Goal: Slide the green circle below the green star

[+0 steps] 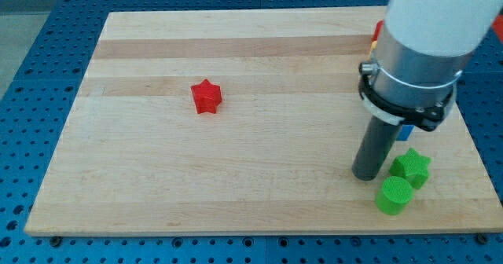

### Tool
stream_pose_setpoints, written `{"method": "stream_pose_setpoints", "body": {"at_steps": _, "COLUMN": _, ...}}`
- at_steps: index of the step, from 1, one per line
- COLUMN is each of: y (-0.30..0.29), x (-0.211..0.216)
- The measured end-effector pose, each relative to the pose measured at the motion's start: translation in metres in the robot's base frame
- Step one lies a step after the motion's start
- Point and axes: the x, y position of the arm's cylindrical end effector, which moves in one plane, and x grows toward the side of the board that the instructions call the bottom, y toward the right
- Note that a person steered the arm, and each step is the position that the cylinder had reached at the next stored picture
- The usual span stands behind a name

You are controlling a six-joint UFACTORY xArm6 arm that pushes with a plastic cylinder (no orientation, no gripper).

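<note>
Wooden board point(157, 162), my tip point(364, 177) beside green circle point(393, 196), perhaps touching green star point(411, 169)

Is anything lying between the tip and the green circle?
No. In the camera view only bare board separates my tip from the green circle, which sits just toward the view's lower right.

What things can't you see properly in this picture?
- Blue block, camera view: only a corner shows; the arm hides the rest, so no shape.
- Red and yellow bits at the view's right, beside the arm: mostly hidden by the arm.
- Whether my tip touches the green circle or the green star: unclear.
</note>
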Motion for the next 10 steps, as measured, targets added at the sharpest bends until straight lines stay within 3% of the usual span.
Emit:
{"method": "stream_pose_setpoints", "body": {"at_steps": 5, "y": -0.005, "x": 0.040}}
{"method": "stream_pose_setpoints", "body": {"at_steps": 10, "y": 0.054, "x": 0.030}}
